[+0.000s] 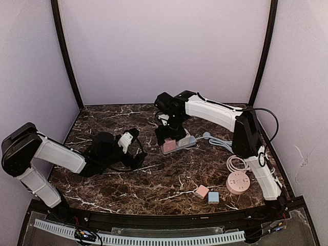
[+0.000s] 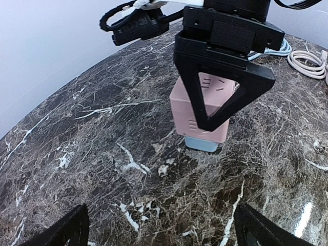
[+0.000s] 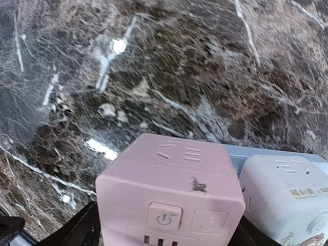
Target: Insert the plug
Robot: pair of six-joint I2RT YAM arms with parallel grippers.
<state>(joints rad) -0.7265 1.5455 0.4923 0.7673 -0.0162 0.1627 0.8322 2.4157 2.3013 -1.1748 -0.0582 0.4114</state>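
The plug is a pink cube [image 1: 169,146] [image 2: 202,110] [image 3: 169,189] with a power button. It stands upright on the end of a light blue power strip [image 1: 188,143] [image 2: 201,144] [image 3: 271,152], beside a white cube [image 3: 282,195]. My right gripper [image 1: 171,137] [image 3: 164,238] reaches down over the pink cube, one black finger [image 2: 215,102] on each side of it. The fingers are opening and no longer press it. My left gripper [image 1: 137,158] [image 2: 161,233] hovers low over the marble left of the strip, open wide and holding nothing.
A round pink socket [image 1: 238,182] with a coiled white cable [image 1: 234,163] [image 2: 307,60] lies at the right. A small pink cube [image 1: 202,191] and a small blue cube [image 1: 213,197] sit near the front edge. The strip's pale cable [image 1: 218,142] runs rightward.
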